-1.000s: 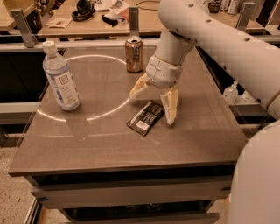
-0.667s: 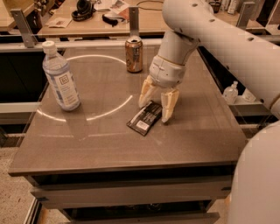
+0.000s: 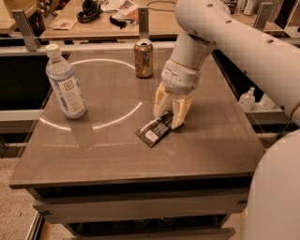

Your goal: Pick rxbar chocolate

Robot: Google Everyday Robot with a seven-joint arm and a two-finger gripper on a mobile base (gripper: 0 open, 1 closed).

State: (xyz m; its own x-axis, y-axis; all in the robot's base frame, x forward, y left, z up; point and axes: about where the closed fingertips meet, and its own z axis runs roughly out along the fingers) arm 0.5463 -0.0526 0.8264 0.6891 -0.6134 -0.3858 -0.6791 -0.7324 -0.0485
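End effector: lowered to the counter on a pale arm that is brought in from the upper right of the picture; it is pointed down at a tilt.
End effector state: it is set at the far end of the bar, and it is nearly shut, still closing on that end.
Rxbar chocolate: laid flat on the counter, directly under the end effector at its far end and stretched from there toward the near picture-left; the black wrapper is seen with a white patch at the end farthest from the end effector.
Bronze can: stood upright beyond the end effector and a little to picture-left, apart from it.
Clear bottle: stood upright well to picture-left of the end effector, with a white cap and a pale label.
Light ring: a bright curved line is cast on the counter between the bottle and the end effector.
Headphones: laid on a second surface far behind the end effector.
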